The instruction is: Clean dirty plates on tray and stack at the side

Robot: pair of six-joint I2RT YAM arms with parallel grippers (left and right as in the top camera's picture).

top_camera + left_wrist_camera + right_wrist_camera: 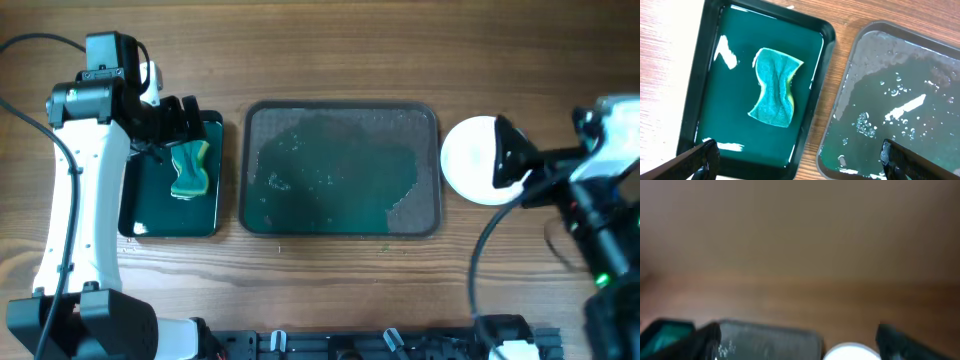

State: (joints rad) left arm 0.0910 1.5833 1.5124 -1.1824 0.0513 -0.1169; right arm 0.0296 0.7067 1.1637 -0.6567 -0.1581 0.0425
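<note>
**Stacked plates [470,160] on the table at 3 o'clock of the wet tray [340,215].**
The right wrist view is blurred, and only the stack's top rim shows at its lower edge. Overhead, the right gripper [503,155] covers the stack's 3 o'clock side, so the plate count is unclear. Both grippers are spread wide, holding nothing. The left gripper [797,152] hangs over the small tray [700,100], with the sponge [774,87] near its centre.
</note>
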